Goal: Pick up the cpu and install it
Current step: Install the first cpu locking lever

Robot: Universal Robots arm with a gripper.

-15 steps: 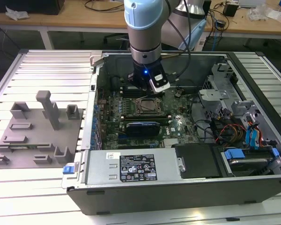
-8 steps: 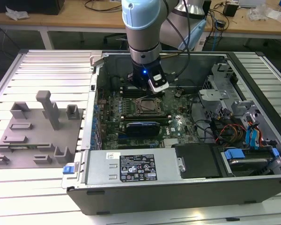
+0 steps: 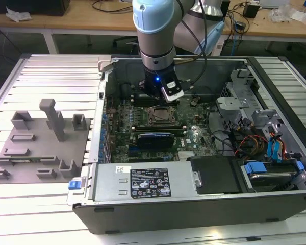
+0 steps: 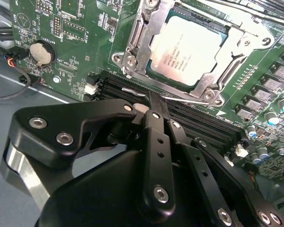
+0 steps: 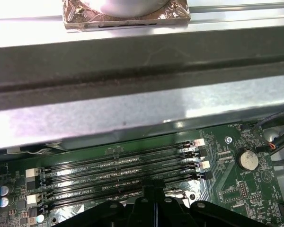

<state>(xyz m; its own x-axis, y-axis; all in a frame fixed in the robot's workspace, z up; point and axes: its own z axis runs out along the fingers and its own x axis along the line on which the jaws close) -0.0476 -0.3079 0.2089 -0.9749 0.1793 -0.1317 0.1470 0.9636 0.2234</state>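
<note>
Silver cpu (image 4: 187,49) lies seated in its socket, upper right of the second wrist view. Black gripper (image 4: 156,101), fingers pressed together holding nothing, sits just below it over the memory slots (image 4: 199,123).

A ribbed metal table (image 3: 51,204) carries an open computer case (image 3: 194,204) and a grey fixture (image 3: 35,148).

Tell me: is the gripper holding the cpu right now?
No. In the second wrist view the cpu lies seated in its socket frame, apart from the gripper.
</note>
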